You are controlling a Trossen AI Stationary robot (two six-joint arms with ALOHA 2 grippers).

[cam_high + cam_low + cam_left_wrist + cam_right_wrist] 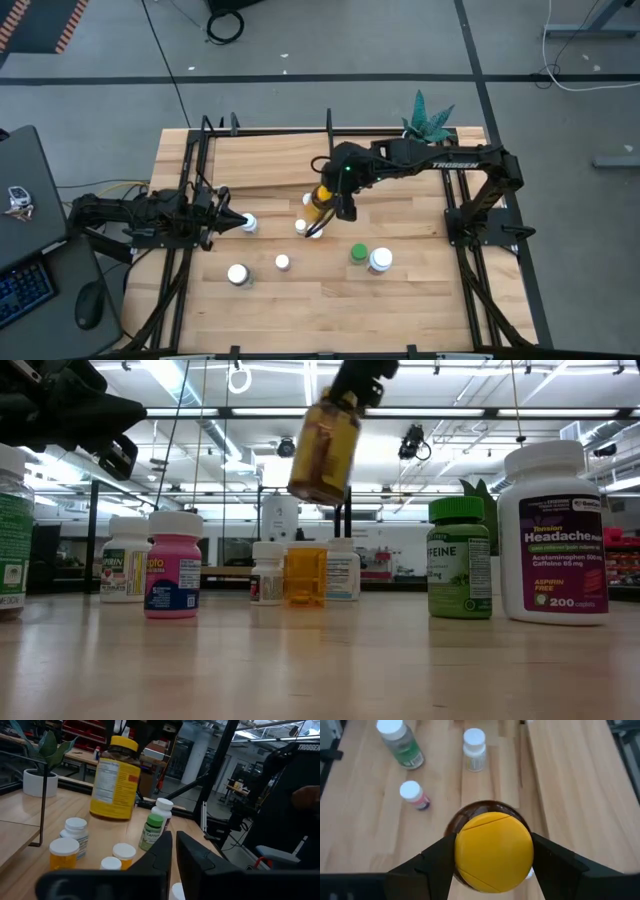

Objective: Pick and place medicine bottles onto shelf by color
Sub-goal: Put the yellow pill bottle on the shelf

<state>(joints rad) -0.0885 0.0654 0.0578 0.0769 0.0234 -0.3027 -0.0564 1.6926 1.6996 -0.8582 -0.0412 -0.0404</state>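
My right gripper (492,862) holds a tall amber medicine bottle with a yellow cap (325,445), high over the middle of the table (320,200). Several smaller bottles stand upright on the table below: a green one (358,254), a white one (380,261), an orange one (305,573) and a pink one (175,565). The shelf (265,160), a light board framed by black rods, lies at the far left. My left gripper (238,222) is shut and level at the table's left, its tip well above a white-capped bottle (249,224). My right gripper pinches the amber bottle by its yellow cap (465,855), one finger (437,862) on either side of it. The fingers come from above, slanting down. The bottle hangs below them, tilted, lifted well clear of the table (116,777).
A white pot with a green plant (428,118) stands at the far right corner. Black frame rods (190,180) run along the table's left and right sides. Bare wood lies along the near edge (330,320).
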